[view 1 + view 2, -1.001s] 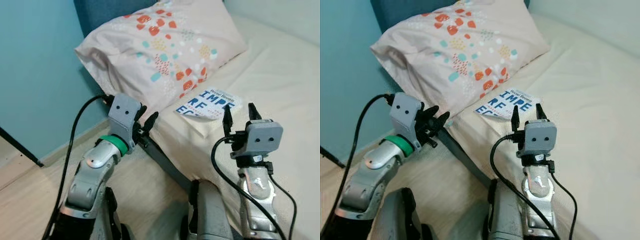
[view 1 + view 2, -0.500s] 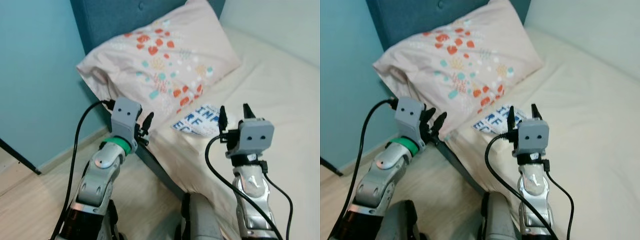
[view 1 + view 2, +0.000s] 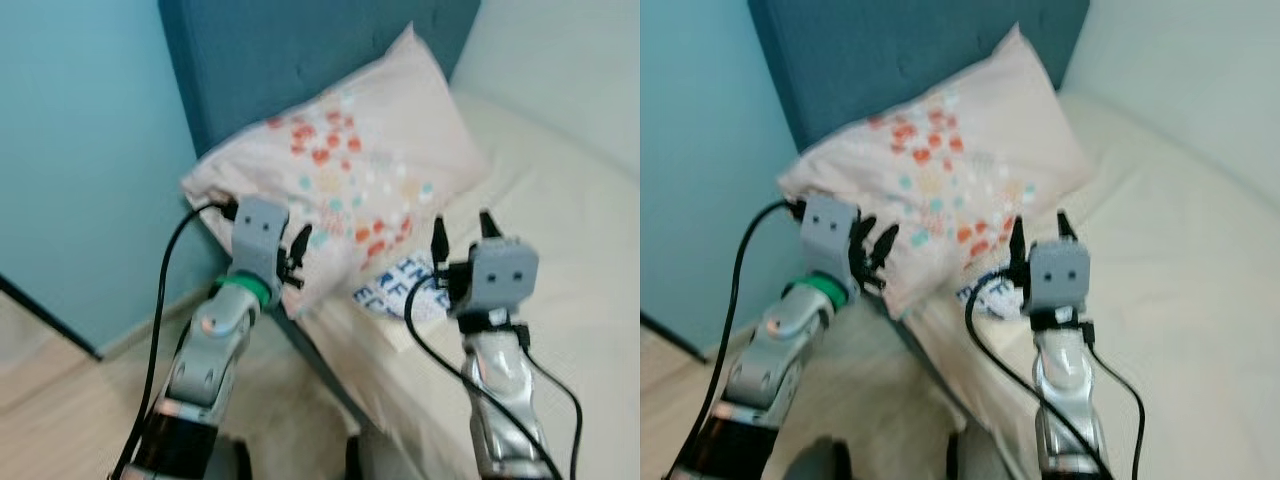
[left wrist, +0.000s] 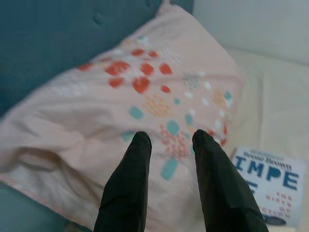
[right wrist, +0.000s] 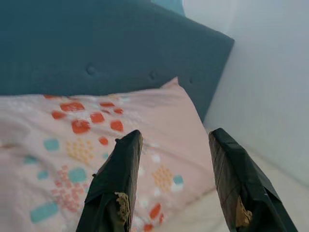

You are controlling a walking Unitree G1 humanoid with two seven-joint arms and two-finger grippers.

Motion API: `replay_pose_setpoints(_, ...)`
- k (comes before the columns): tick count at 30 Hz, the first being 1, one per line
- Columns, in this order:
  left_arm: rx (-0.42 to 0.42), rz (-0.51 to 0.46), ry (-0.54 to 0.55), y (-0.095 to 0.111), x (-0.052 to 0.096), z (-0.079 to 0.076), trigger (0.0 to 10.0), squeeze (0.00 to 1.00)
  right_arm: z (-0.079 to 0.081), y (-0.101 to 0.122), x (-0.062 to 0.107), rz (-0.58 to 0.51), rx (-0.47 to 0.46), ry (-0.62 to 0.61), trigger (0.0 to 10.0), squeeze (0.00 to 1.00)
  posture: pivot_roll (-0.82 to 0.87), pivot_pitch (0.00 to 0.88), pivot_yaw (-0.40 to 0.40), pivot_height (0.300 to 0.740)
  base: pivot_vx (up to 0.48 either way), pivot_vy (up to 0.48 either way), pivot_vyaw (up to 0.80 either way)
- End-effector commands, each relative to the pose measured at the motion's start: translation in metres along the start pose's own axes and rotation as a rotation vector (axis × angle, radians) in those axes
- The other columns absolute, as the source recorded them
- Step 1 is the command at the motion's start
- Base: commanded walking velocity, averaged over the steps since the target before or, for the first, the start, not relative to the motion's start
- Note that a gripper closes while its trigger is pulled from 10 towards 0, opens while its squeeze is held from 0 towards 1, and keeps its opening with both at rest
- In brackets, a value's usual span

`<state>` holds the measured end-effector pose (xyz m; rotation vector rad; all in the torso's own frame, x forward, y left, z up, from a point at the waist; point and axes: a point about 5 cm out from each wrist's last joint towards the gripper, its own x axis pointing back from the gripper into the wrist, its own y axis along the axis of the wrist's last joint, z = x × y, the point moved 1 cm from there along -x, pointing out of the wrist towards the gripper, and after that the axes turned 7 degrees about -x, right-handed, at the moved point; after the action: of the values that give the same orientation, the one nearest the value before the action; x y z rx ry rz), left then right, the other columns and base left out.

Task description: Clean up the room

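While the book (image 3: 400,288) lies flat on the bed (image 3: 560,210) against the lower edge of the pillow (image 3: 370,180), the right gripper (image 3: 460,228) hovers high above the bed, fingers wide apart. The left gripper (image 4: 170,139), fingers narrowly parted and empty, points at the pillow.

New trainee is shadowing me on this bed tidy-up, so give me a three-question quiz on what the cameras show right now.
1. True or false: the book lies on the bed beside the pillow.
2. Which gripper has its fingers wider apart? A) left B) right
3. Fill in: the headboard behind the pillow is dark ____.

Key: 1 true. 2 B; both are open and hold nothing. 3 blue.
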<state>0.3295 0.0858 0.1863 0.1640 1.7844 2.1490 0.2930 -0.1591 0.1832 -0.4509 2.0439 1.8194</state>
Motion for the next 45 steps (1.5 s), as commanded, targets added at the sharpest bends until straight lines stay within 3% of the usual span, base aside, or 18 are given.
replay_pose_setpoints(1, -0.007, 0.025, -0.002, -0.008, 0.001, -0.002, 10.0, 0.00, -0.002, -0.007, 0.005, 0.036, 0.005, -0.011, 10.0, 0.00, -0.02, 0.091, -0.010, 0.706, 0.000, 0.000, 0.00)
replay_pose_setpoints(12, -0.004, 0.033, 0.017, -0.010, 0.002, -0.001, 10.0, 0.00, -0.001, -0.014, 0.005, 0.083, -0.053, -0.040, 10.0, 0.00, -0.02, 0.092, -0.010, 0.716, 0.000, 0.000, 0.00)
replay_pose_setpoints(45, -0.003, 0.031, 0.017, -0.010, 0.002, -0.001, 10.0, 0.00, -0.003, -0.019, 0.006, 0.110, -0.114, -0.068, 10.0, 0.00, -0.02, 0.094, -0.007, 0.716, -0.307, 0.000, 0.00)
